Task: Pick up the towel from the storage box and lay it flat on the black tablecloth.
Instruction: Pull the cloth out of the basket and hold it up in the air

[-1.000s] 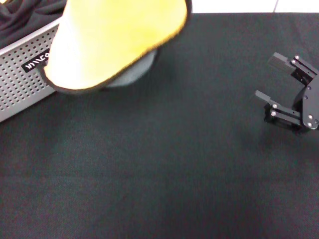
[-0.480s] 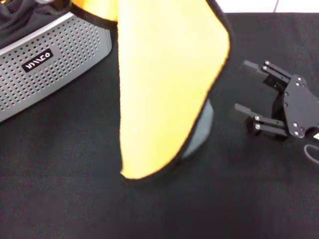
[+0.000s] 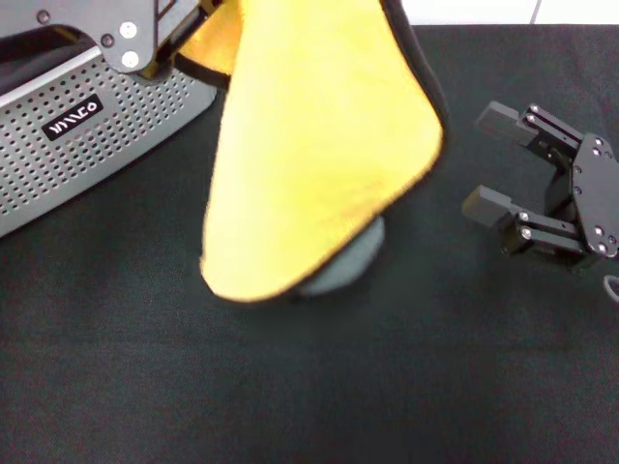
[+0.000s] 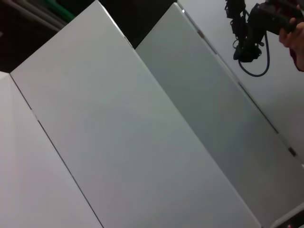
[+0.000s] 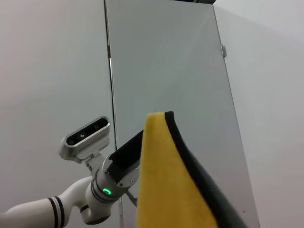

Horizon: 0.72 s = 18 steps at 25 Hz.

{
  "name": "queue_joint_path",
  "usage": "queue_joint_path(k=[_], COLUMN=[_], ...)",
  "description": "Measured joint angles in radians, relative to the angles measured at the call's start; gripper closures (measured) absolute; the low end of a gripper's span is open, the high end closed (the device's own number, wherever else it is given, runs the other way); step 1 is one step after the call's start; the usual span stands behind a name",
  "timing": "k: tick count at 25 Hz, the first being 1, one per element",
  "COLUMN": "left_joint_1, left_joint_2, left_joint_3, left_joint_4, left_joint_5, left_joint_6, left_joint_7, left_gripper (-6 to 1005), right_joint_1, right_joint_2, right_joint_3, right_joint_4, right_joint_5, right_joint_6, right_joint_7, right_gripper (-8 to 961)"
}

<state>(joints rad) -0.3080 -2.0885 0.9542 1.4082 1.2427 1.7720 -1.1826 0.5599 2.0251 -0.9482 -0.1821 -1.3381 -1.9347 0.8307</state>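
Observation:
The towel (image 3: 319, 164) hangs in the air, yellow-orange face toward me, a bit of its grey face (image 3: 340, 273) showing at the low end just over the black tablecloth (image 3: 309, 387). My left gripper (image 3: 186, 41) is at the top left, above the storage box (image 3: 106, 135), shut on the towel's upper edge. My right gripper (image 3: 490, 162) is open just right of the towel, apart from it. The right wrist view shows the towel (image 5: 166, 190) with its black edging and the left arm's wrist (image 5: 107, 183) beside it.
The grey perforated storage box with its black label (image 3: 75, 116) stands at the far left. Bare black tablecloth stretches across the front. The left wrist view shows mostly pale wall panels (image 4: 142, 133).
The towel has swung from over the box out above the tablecloth, and its low end has drawn back slightly left. The left gripper has come into view. The right gripper moved in, then slightly right.

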Motion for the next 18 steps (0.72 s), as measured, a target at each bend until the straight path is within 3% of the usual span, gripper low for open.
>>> queue_joint_path(k=[13,18], left_joint_1=[-0.006,-0.005], left_joint_2=[-0.003,-0.004], left_joint_3=[0.017,0.018], left_joint_4=[-0.026,-0.026], left_joint_5=[0.001,0.000], left_joint_6=[0.019,0.020], left_joint_7=[0.014,0.016], left_gripper=[990,989], right_joint_1=[0.041,0.036], right_joint_2=[0.004,0.004], right_joint_3=[-0.024,-0.024], right_joint_4=[0.012,0.007], right_joint_5=[-0.012,-0.012], right_joint_6=[0.012,0.009], right_joint_7=[0.034,0.037], right_gripper=[124,276])
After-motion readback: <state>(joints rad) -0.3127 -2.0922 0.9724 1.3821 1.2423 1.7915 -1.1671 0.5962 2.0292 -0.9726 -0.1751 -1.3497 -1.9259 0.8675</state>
